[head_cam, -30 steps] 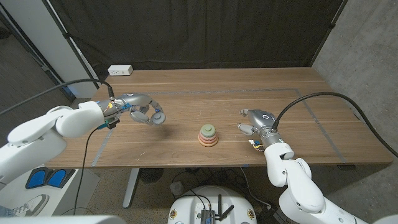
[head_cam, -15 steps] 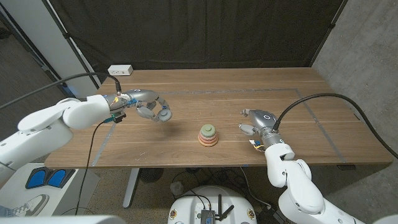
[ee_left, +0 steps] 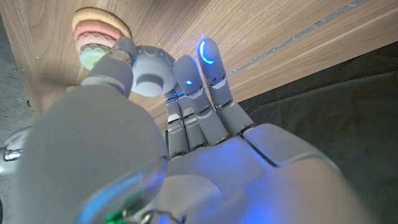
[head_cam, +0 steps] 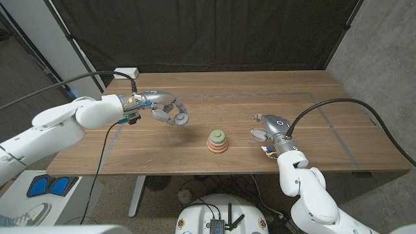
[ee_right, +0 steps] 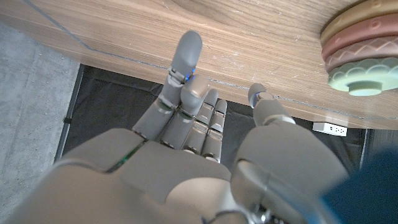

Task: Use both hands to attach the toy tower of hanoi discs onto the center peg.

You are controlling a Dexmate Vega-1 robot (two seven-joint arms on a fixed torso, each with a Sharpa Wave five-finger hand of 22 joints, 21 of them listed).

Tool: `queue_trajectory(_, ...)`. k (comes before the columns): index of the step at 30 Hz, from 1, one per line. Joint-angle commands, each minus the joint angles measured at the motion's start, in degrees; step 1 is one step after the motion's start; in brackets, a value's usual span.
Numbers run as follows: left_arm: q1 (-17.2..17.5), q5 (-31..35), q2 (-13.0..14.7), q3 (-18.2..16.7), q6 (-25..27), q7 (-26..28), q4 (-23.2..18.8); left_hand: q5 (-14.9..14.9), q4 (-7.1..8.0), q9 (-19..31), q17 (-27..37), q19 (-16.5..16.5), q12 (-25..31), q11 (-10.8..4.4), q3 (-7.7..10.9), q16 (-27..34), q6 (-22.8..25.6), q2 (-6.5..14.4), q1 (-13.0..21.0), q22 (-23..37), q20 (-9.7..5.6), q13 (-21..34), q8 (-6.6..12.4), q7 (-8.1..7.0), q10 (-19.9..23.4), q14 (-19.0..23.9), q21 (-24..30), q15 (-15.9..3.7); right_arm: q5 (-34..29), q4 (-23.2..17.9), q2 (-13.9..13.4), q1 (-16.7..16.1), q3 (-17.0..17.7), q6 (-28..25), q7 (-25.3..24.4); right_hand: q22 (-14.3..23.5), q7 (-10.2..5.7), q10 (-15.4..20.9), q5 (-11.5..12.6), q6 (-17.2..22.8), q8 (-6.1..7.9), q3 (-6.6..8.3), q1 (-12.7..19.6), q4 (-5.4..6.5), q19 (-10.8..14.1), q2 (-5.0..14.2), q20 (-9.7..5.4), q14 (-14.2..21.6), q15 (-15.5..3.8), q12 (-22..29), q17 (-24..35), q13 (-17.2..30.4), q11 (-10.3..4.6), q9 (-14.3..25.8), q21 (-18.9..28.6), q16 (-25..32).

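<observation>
Pastel discs [head_cam: 218, 142] sat stacked on the wooden table [head_cam: 312, 117]. Left of that stack, the left hand [head_cam: 170, 114] pinched a grey-blue disc [head_cam: 181, 119], seemingly the last; the right hand [head_cam: 266, 128] waited beside the stack, fingers apart, holding nothing.

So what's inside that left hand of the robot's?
The left hand holds a small grey-blue disc, pinched in its fingertips above the table. The disc's underside and any hole are covered by the fingers.
</observation>
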Motion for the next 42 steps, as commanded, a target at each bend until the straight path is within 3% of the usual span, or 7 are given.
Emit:
queue_trajectory(1,-8.19,-2.46,0.05,8.89,-3.38,-0.79,0.85,0.41,0.32,1.58,0.13,0.5,0.0,-5.5,0.42,-0.17,0.96,0.84,0.28,0.19,-6.59,0.35,0.07,-0.47,6.17,0.61,0.25,-1.45,0.56,-0.51,-0.24,-0.9,0.18,-0.5,-0.77,0.07,0.0,0.31,0.41,0.33,-0.22,0.54,-0.58,-0.03,-0.04,-0.02,-2.47,0.13,-2.27,0.35,0.17,0.18,0.29,0.28,-0.08,0.4)
queue_trajectory(20,-18.65,-0.91,-3.69,18.55,-5.26,-6.13,2.96,0.45,0.19,1.95,0.23,0.41,-0.68,-5.68,0.55,-0.36,0.94,0.85,0.62,0.24,-6.59,0.82,-0.39,-0.56,6.36,0.51,0.3,-1.46,0.12,-1.58,-0.84,-2.25,0.4,-2.38,-1.54,0.09,0.02,0.48,0.41,0.25,-0.29,0.68,-0.85,-0.1,-0.02,-0.13,-2.46,-0.06,-2.28,0.4,0.02,0.24,0.17,0.28,-0.11,0.26)
queue_trajectory(28,-23.52,1.25,-6.84,22.58,-6.03,-9.26,4.34,0.42,0.2,2.08,0.35,0.4,-1.02,-5.58,0.51,-0.32,1.02,0.78,0.73,0.27,-6.59,1.04,-0.59,-0.48,6.4,0.62,0.36,-1.46,-0.22,-2.23,-1.21,-2.87,0.71,-3.16,-1.54,0.09,0.07,0.42,0.42,0.21,-0.32,0.78,-0.92,-0.14,0.01,-0.12,-2.47,-0.03,-2.28,0.37,0.06,0.29,0.11,0.28,-0.14,0.31)
queue_trajectory(42,-28.53,2.94,-11.5,27.32,-7.68,-12.27,7.15,0.34,0.26,2.23,0.05,0.41,-1.55,-5.57,0.42,-0.69,1.38,0.77,0.84,0.28,-6.58,1.33,-0.87,-0.44,6.75,0.44,0.45,-1.47,-0.95,-2.33,-1.24,-2.75,0.51,-3.99,-0.82,0.04,0.11,0.52,0.44,0.24,-0.33,0.93,-1.02,-0.18,0.03,-0.11,-2.47,-0.04,-2.28,0.37,0.06,0.3,0.07,0.29,-0.21,0.35)
